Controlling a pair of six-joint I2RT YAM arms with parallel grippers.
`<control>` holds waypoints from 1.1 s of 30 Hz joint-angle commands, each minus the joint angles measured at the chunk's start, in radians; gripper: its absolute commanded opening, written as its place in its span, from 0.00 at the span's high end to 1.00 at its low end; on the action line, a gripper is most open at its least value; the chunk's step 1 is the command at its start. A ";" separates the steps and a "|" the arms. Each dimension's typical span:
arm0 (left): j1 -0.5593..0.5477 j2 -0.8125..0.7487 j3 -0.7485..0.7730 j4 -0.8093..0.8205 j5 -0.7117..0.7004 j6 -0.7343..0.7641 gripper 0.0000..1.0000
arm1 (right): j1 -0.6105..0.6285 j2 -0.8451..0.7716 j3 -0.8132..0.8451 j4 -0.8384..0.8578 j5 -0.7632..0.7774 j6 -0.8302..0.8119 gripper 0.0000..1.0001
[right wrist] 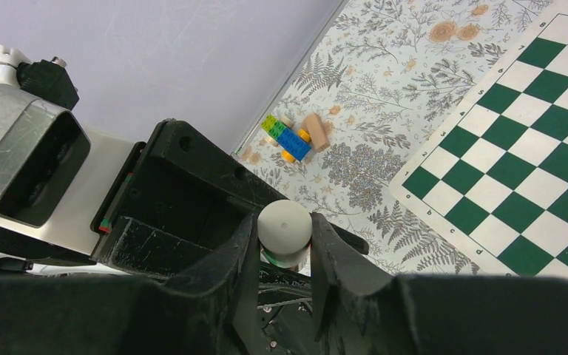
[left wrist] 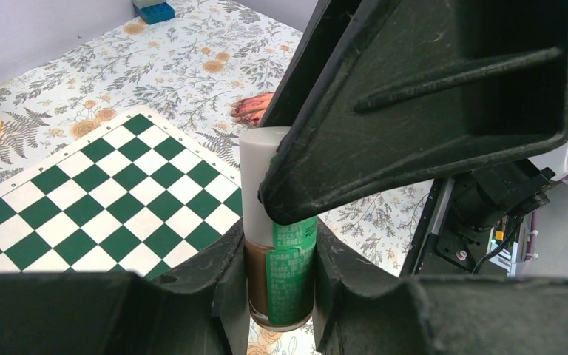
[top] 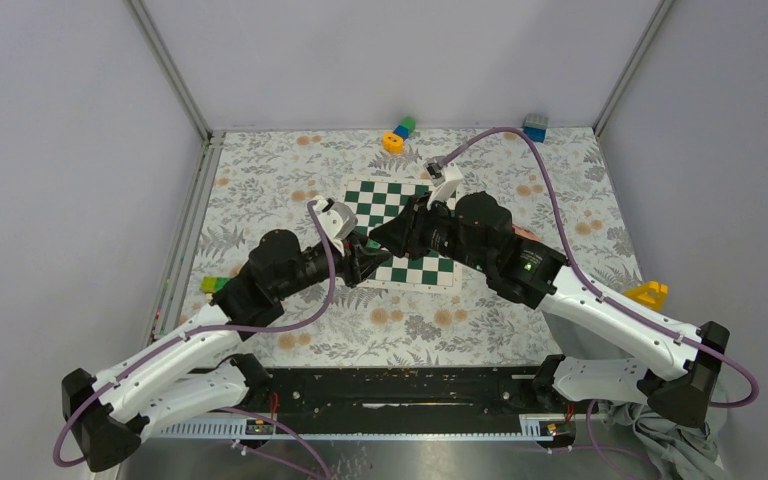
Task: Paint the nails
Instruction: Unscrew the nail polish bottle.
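A small nail-polish bottle (left wrist: 281, 285) with brown polish and a green label stands upright between my left gripper's (left wrist: 277, 251) jaws, which are shut on its glass body. My right gripper (right wrist: 285, 237) is shut on the bottle's white cap (right wrist: 284, 225), seen from above; one broad dark right finger (left wrist: 429, 96) covers the cap's side (left wrist: 255, 170). Both grippers meet over the left part of the green-and-white chessboard (top: 390, 205). Beyond the bottle, fingertips with reddish nails (left wrist: 251, 111) rest on the floral cloth. The rest of the hand is hidden.
Toy blocks lie around the edges: a yellow, blue and green stack (top: 398, 135) and a blue block (top: 535, 125) at the back, a yellow piece (top: 648, 293) at the right, a green-yellow one (top: 214, 284) at the left. Grey walls enclose the table.
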 commanded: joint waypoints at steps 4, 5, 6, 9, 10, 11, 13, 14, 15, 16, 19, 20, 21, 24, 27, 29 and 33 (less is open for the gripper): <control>0.000 0.006 0.040 0.042 0.008 0.003 0.85 | 0.011 -0.030 0.034 0.026 0.027 -0.010 1.00; -0.001 0.006 0.040 0.042 0.009 0.003 0.89 | 0.011 -0.031 0.033 0.026 0.027 -0.011 1.00; -0.001 0.004 0.039 0.042 0.007 0.003 0.94 | 0.011 -0.032 0.032 0.026 0.028 -0.011 1.00; -0.001 0.002 0.038 0.042 0.007 0.003 1.00 | 0.010 -0.037 0.025 0.030 0.028 -0.013 1.00; -0.001 0.000 0.037 0.044 0.016 0.003 1.00 | 0.011 -0.040 0.022 0.035 0.021 -0.017 1.00; -0.001 -0.002 0.036 0.048 0.028 0.003 1.00 | 0.011 -0.044 0.017 0.048 0.005 -0.031 1.00; -0.001 -0.011 0.032 0.062 0.053 -0.001 1.00 | 0.011 -0.053 0.009 0.061 -0.020 -0.047 1.00; -0.001 -0.016 0.030 0.068 0.070 -0.004 1.00 | 0.011 -0.060 0.005 0.067 -0.038 -0.058 1.00; 0.000 -0.022 0.029 0.074 0.089 -0.007 1.00 | 0.011 -0.068 0.000 0.074 -0.051 -0.070 1.00; 0.000 -0.028 0.027 0.083 0.109 -0.011 1.00 | 0.010 -0.078 -0.005 0.076 -0.062 -0.079 1.00; 0.001 -0.043 0.025 0.117 0.196 -0.031 1.00 | 0.007 -0.107 -0.022 0.120 -0.123 -0.109 1.00; 0.001 -0.045 0.028 0.123 0.231 -0.041 1.00 | 0.005 -0.118 -0.029 0.132 -0.161 -0.118 1.00; 0.002 -0.046 0.033 0.129 0.263 -0.051 1.00 | 0.004 -0.129 -0.037 0.146 -0.187 -0.126 1.00; 0.001 -0.055 0.042 0.159 0.356 -0.084 1.00 | -0.003 -0.156 -0.054 0.175 -0.290 -0.160 1.00; 0.001 -0.054 0.060 0.172 0.466 -0.108 1.00 | -0.005 -0.168 -0.057 0.192 -0.395 -0.190 1.00; 0.001 -0.051 0.073 0.171 0.519 -0.114 1.00 | -0.007 -0.171 -0.062 0.217 -0.471 -0.203 1.00; 0.001 -0.053 0.088 0.176 0.592 -0.125 1.00 | -0.007 -0.173 -0.078 0.281 -0.619 -0.213 1.00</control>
